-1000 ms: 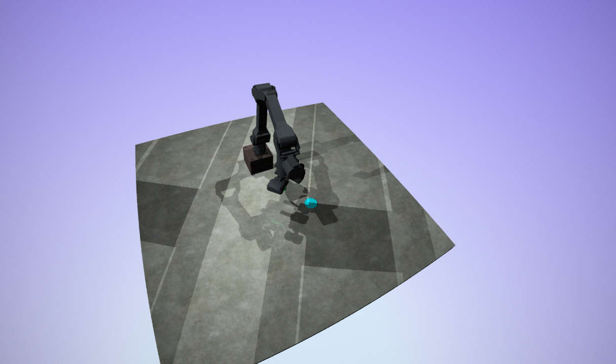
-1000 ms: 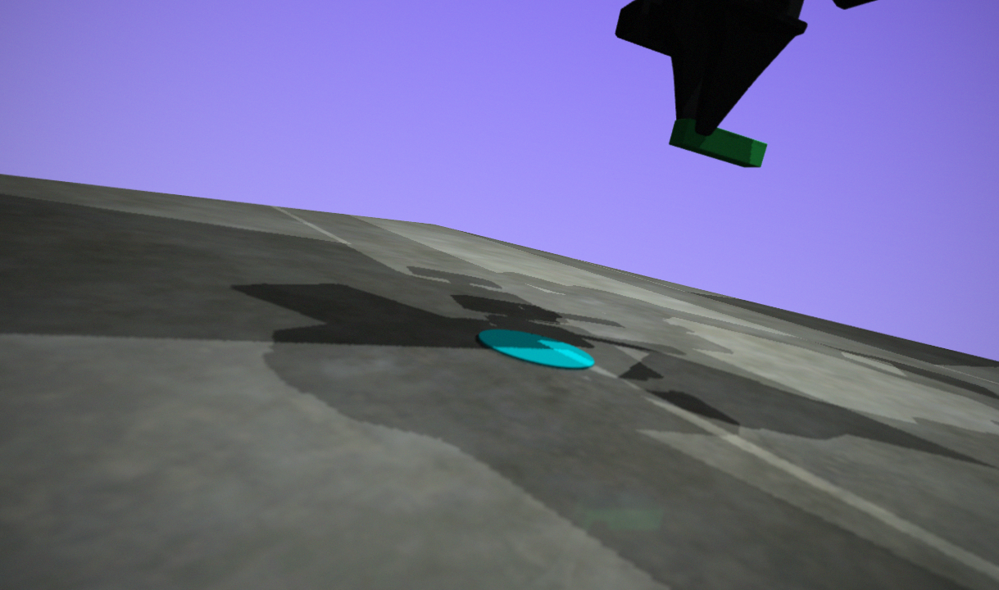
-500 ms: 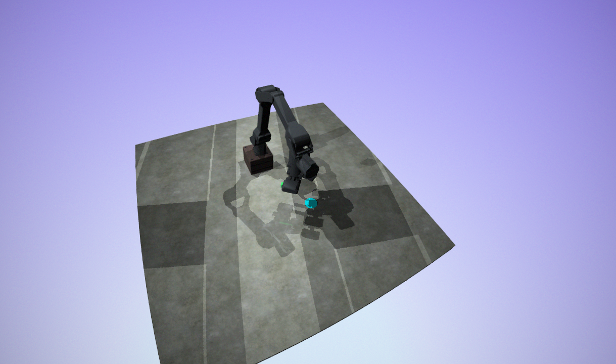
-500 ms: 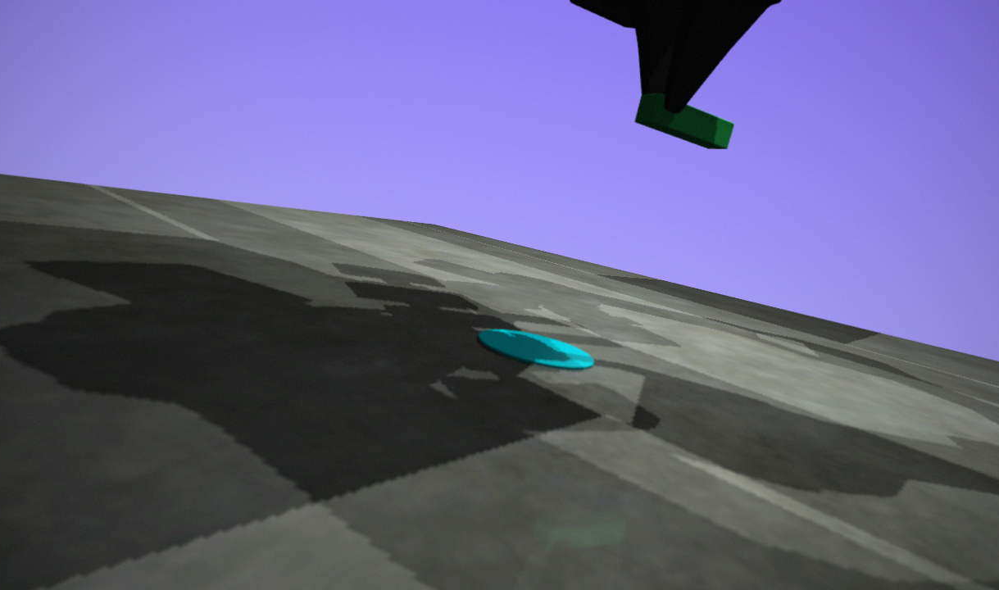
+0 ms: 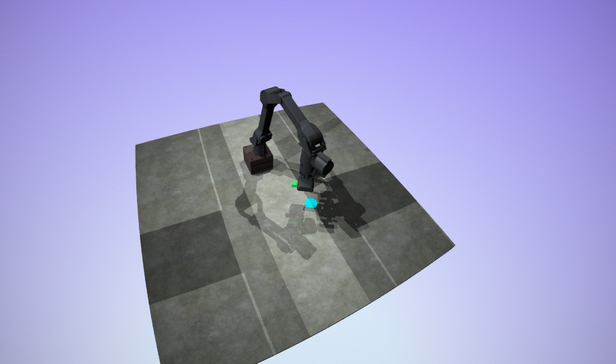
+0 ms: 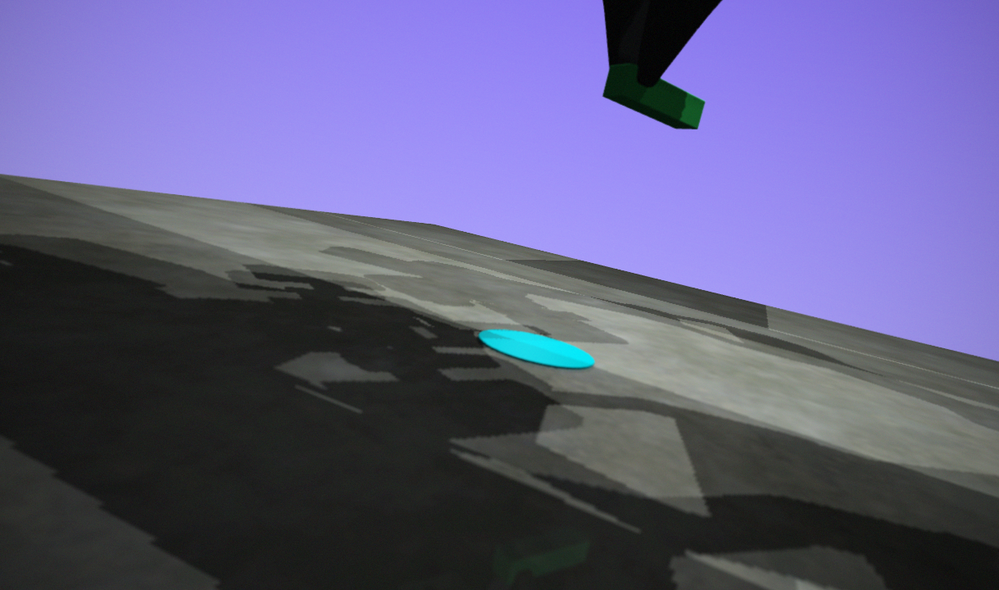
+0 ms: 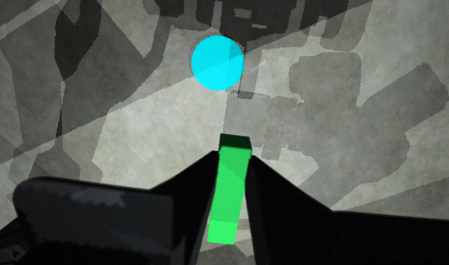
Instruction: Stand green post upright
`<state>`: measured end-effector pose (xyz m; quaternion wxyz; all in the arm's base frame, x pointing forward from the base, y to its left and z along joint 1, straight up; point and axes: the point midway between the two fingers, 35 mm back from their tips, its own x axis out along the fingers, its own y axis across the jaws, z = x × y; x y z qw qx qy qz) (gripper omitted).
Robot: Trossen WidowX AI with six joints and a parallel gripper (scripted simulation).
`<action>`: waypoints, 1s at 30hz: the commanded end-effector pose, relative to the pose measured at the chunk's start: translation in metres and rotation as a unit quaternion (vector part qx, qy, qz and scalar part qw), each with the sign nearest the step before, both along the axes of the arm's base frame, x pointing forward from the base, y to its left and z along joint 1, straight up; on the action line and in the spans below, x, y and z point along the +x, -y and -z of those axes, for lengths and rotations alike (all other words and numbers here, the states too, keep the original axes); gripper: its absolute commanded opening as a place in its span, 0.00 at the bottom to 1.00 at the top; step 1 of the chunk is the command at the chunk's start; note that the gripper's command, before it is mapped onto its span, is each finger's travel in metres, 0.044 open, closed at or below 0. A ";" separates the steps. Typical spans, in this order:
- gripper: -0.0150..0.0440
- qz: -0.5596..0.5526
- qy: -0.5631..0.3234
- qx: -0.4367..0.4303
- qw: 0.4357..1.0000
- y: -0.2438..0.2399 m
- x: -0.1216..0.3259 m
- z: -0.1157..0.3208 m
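Top view: gripper [image 5: 297, 184] [image 6: 647, 82] [image 7: 232, 160] fingertips not resolvable behind the dark wrist housing [image 5: 305, 183], which also hides part of the green post [image 5: 294, 184] [image 6: 664, 105] [image 7: 230, 188]. Exterior view: upper gripper and rest of the arm [image 5: 294, 110] cut off by the top edge; near fingertip covers a patch of the post. Wrist view: both fingers run out of frame at the bottom edge, post sides partly masked by them.
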<state>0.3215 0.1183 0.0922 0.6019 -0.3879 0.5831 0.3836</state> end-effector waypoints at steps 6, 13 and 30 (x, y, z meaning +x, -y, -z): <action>0.29 -0.046 0.001 -0.002 0.999 -0.030 0.000 -0.002; 0.29 -0.072 0.001 -0.002 0.997 -0.048 -0.002 -0.002; 0.29 -0.044 0.019 0.053 0.997 -0.054 0.010 0.013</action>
